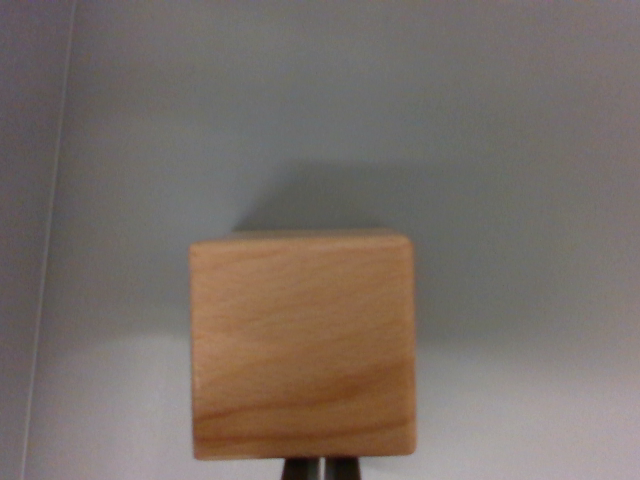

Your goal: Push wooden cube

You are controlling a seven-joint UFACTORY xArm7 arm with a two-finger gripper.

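The wooden cube (303, 345) is seen in the lower middle of the wrist view, resting on a pale grey surface (500, 150). No long axis can be given, the sides being alike; one flat face is turned squarely toward the camera, its grain running roughly across. At the bottom edge, just below the cube, two dark tips of the gripper (320, 469) are glimpsed with only a thin slit between them, apparently almost together. Whether the cube is touched cannot be told.

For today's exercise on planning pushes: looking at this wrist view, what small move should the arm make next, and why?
Probably a short, straight push forward: the end effector sits right behind the wooden cube, roughly centred on its near edge, with bare table beyond.
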